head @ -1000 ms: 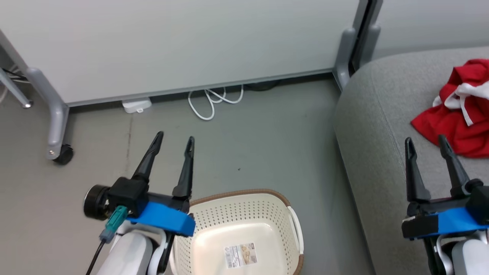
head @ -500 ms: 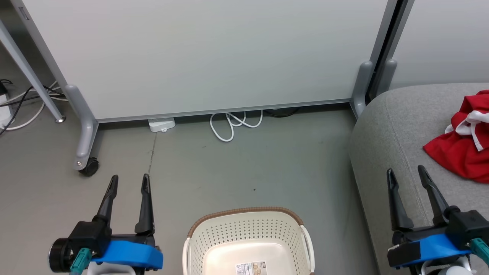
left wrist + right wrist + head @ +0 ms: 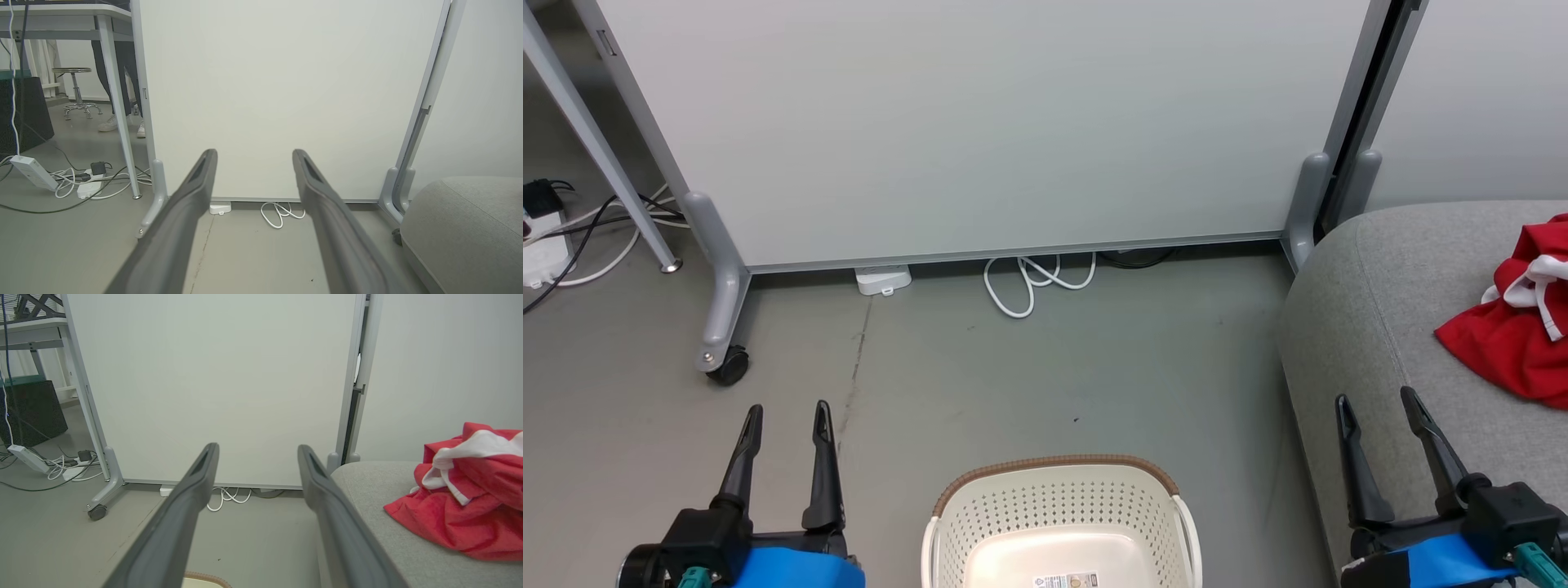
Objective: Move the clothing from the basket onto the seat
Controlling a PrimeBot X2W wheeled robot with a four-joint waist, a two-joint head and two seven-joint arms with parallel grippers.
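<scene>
Basket bare, red clothing on the seat: the move looks finished, or very nearly.

Head view: the basket point(image 3: 1054, 500) stands on the floor point(image 3: 1029, 367), and the part of its inside that shows holds nothing but a sticker point(image 3: 1066, 581). The clothing point(image 3: 1499, 347) lies in a red-and-white heap on the seat point(image 3: 1364, 327); whether both garments are in it cannot be told. The left pincer point(image 3: 788, 407) and right pincer point(image 3: 1374, 397) hover with fingers apart, holding nothing. Left wrist view: that pincer's fingers are spread wide over bare floor, the seat's corner at the right. Right wrist view: its fingers are equally spread and empty, the clothing rests on the seat to their right, and the basket's rim peeps in below.
</scene>
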